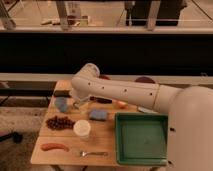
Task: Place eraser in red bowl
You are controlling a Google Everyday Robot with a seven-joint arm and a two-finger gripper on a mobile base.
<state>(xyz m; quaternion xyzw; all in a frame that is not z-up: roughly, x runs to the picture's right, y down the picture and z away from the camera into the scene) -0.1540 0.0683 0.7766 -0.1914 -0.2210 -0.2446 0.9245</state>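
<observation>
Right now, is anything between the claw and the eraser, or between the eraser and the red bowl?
Nothing visible lies between the claw and the eraser, which sits just beyond it, toward the view's left. Toward the red bowl, the robot's own arm crosses the way, hiding most of the bowl.

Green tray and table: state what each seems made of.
The green tray looks like moulded plastic, judging by its uniform colour and raised rim. The table seems to be light wood with a matte finish: warm tan, no shine. The hand hangs over the table, beside the grey-blue cloth.
</observation>
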